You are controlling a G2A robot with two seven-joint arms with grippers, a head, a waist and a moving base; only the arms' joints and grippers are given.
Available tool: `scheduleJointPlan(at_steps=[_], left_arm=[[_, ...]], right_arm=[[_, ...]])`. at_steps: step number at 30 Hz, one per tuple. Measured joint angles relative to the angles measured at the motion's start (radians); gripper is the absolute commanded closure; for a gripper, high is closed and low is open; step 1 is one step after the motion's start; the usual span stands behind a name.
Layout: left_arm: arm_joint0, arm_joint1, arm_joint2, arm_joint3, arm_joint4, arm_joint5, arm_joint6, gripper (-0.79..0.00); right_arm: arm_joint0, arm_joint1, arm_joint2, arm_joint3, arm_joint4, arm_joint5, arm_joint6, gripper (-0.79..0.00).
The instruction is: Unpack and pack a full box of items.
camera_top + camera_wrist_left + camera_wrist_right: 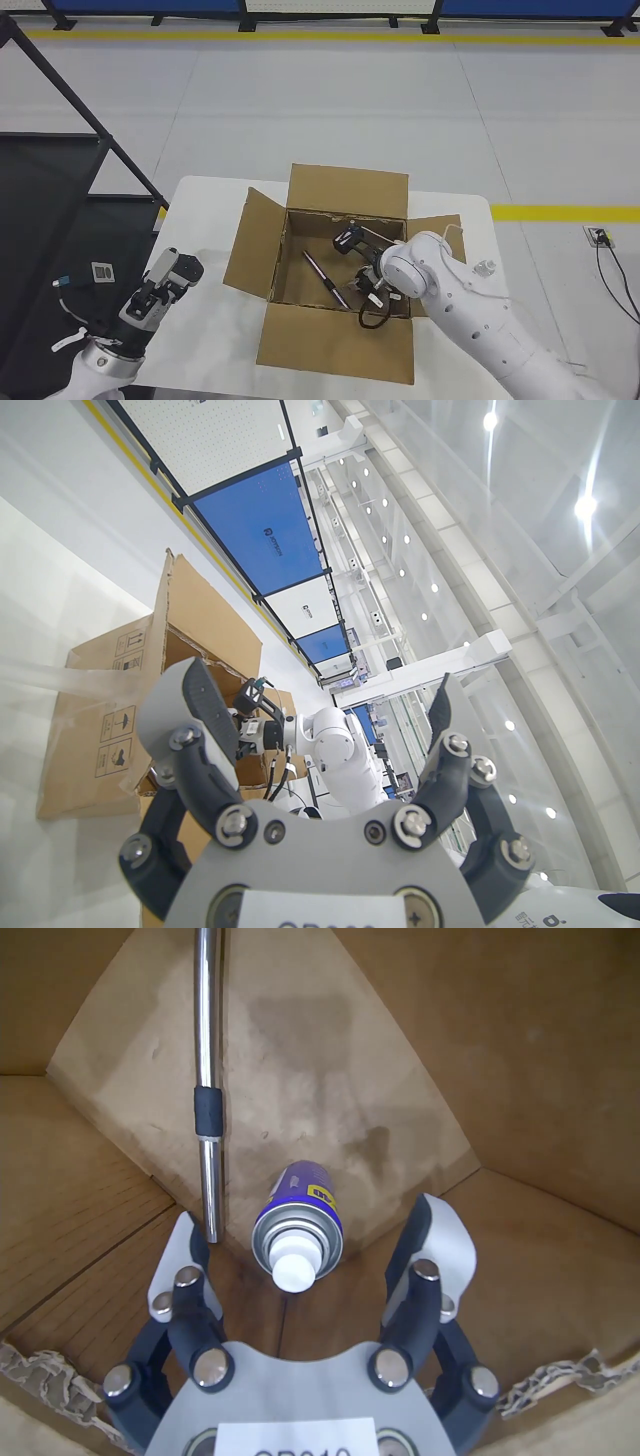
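White desk (205,215) carries the open box (340,350); inside it your right gripper (308,1215) hangs wide open, empty, the spray can (300,1223) just ahead, beside the metal tube (207,1078). Line up on the can's body, stay clear of the tube, then close. Left gripper (322,677): open, empty.

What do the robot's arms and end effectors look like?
The right arm and left arm are smooth white shells; a black cable loops at the right wrist. The left end effector and right end effector match: two pale grey fingers with black textured pads, black linkages, silver screws, a grey metal plate bearing a white label.
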Motion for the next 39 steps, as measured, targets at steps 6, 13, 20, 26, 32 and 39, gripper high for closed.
scheduleJointPlan(at_steps=[6,13,20,26,32,39], left_arm=[[0.000,0.000,0.000,0.000,0.000,0.000,0.000,-0.785],[0.000,0.000,0.000,0.000,0.000,0.000,0.000,-0.785],[0.000,0.000,0.000,0.000,0.000,0.000,0.000,-0.785],[0.000,0.000,0.000,0.000,0.000,0.000,0.000,-0.785],[0.000,0.000,0.000,0.000,0.000,0.000,0.000,-0.785],[0.000,0.000,0.000,0.000,0.000,0.000,0.000,-0.785]], right_arm=[[-0.003,0.000,0.019,-0.002,0.017,-0.018,0.030,0.000],[-0.014,0.007,0.055,-0.021,0.016,-0.025,0.046,0.000],[-0.073,0.048,0.200,-0.185,0.054,-0.072,0.031,0.000],[-0.249,0.110,0.436,-0.501,-0.011,-0.029,0.034,0.000],[-0.514,0.155,0.753,-0.799,-0.074,0.040,-0.021,0.000],[-0.800,0.166,1.054,-0.884,-0.054,0.113,-0.138,0.000]])
